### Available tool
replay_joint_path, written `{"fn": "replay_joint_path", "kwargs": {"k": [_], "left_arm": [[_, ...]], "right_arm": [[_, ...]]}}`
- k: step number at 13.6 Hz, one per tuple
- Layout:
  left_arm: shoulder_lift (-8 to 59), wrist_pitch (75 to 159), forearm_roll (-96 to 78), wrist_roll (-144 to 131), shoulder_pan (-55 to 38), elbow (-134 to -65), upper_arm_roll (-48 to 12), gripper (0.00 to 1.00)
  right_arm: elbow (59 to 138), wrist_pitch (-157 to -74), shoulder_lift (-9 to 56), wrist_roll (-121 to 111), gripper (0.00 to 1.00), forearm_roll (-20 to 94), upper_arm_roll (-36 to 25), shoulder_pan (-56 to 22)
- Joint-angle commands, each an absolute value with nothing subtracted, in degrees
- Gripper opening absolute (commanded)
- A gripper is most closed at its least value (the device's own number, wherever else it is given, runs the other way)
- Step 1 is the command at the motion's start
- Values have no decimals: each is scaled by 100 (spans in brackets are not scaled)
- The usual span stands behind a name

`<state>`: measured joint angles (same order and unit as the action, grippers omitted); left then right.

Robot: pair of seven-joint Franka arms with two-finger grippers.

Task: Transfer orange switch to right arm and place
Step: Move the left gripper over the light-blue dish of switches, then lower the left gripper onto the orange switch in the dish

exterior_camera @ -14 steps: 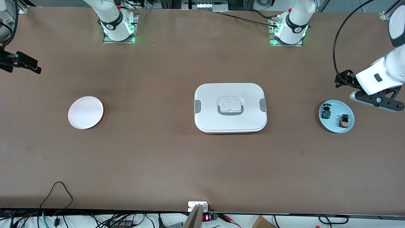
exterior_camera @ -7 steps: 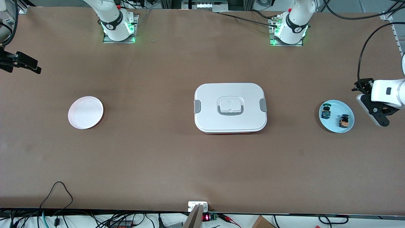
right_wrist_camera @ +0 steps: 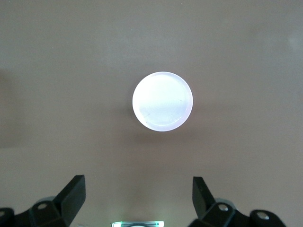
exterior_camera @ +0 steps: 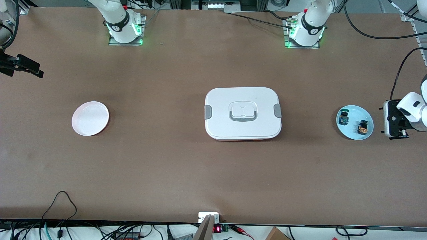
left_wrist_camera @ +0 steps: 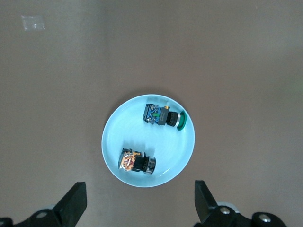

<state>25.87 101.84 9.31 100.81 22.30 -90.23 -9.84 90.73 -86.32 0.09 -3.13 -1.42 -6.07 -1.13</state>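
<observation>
We take the lidded white box (exterior_camera: 243, 113) at mid-tabletop (exterior_camera: 200, 173) as our landmark. Toward the left arm's end from it sits the pale blue plate (exterior_camera: 354, 135), and on that plate the orange switch (exterior_camera: 362, 128) lies on its side, slightly nearer the front camera than the blue-green switch (exterior_camera: 343, 118) beside it. The two are apart, which leaves room for jaws around the orange one. Our left gripper (left_wrist_camera: 139, 201) hangs above this plate, jaws spread wide and empty, placed, we judge, to descend on the switch. Toward the right arm's end from the box lies an empty white plate (exterior_camera: 90, 118), likely the destination. Our right gripper (right_wrist_camera: 138, 198) waits high above it, jaws spread, empty.
</observation>
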Motion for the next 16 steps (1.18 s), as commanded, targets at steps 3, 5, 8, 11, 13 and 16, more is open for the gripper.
{"fn": "replay_joint_path", "kwargs": {"k": [3, 5, 8, 11, 13, 16], "left_arm": [[2724, 11256, 1011, 11283, 2749, -9842, -1063, 100], [2725, 11757, 967, 11774, 3153, -10316, -1116, 100], [2777, 12295, 800, 12286, 3454, -10582, -1274, 100], [3023, 12497, 686, 12331, 3463, -10678, -1283, 100], [3041, 12769, 598, 12331, 3463, -10906, -1292, 100], [3199, 13033, 371, 12620, 3472, -10969, -1301, 100]], "right_arm": [[9009, -8613, 9, -325, 100, -176, -606, -132], [9009, -8613, 9, -325, 100, -167, -606, -132], [9009, -8613, 18, -325, 100, -167, -606, -123], [9009, -8613, 18, -325, 100, -158, -606, -123], [9009, -8613, 18, -308, 100, -141, -606, -123], [9009, -8613, 18, -308, 100, -141, -606, -123]]}}
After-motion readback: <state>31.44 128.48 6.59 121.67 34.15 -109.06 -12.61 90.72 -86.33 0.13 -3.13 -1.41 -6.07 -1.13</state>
